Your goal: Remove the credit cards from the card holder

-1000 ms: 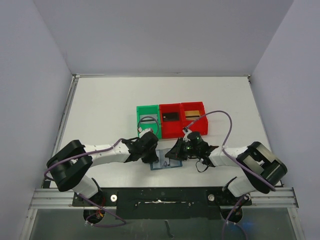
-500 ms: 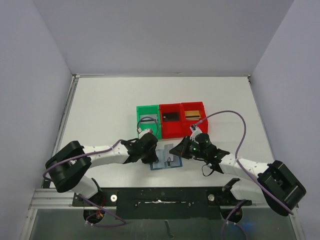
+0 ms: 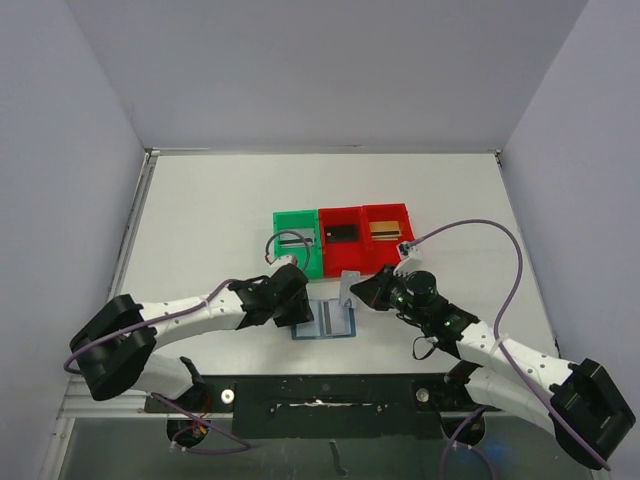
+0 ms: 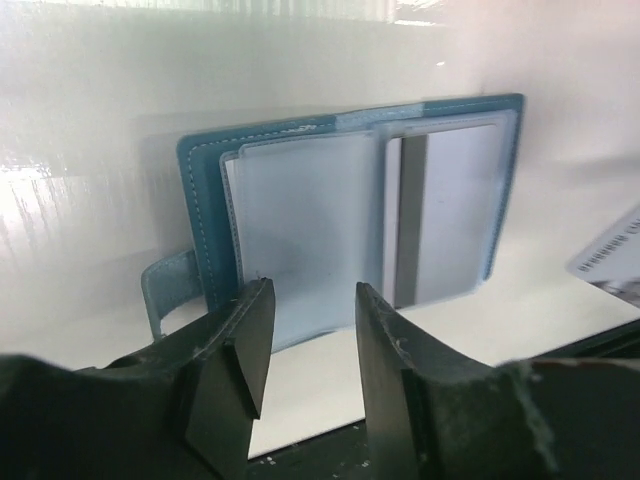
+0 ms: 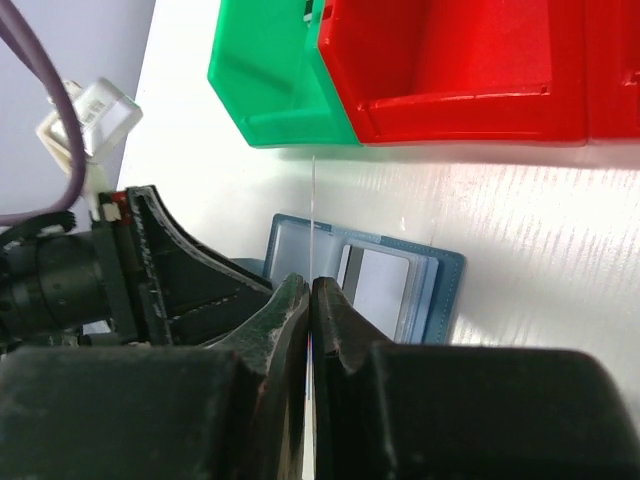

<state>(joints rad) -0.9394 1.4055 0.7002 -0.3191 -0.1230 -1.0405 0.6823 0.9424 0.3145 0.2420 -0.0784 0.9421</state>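
The blue card holder (image 3: 327, 321) lies open and flat on the white table, its clear pockets (image 4: 300, 220) facing up and a white card with a dark stripe (image 4: 440, 210) in its right panel. My right gripper (image 5: 311, 287) is shut on a thin credit card (image 3: 347, 289), held on edge above the holder and seen edge-on in the right wrist view (image 5: 313, 215). My left gripper (image 4: 313, 295) stands open at the holder's near-left edge with nothing between its fingers. From above, the left gripper (image 3: 298, 314) is just left of the holder and the right gripper (image 3: 366, 292) is above its right side.
Three bins stand in a row behind the holder: a green one (image 3: 281, 232) with a grey item, a red one (image 3: 327, 258) with a dark card, and a red one (image 3: 407, 246) with a brown card. The right arm's purple cable (image 3: 480, 228) loops over the table's right side.
The right gripper rose and moved back to the right, drawing a card up out of the holder. The left gripper opened, let go of the holder and drew back slightly left.
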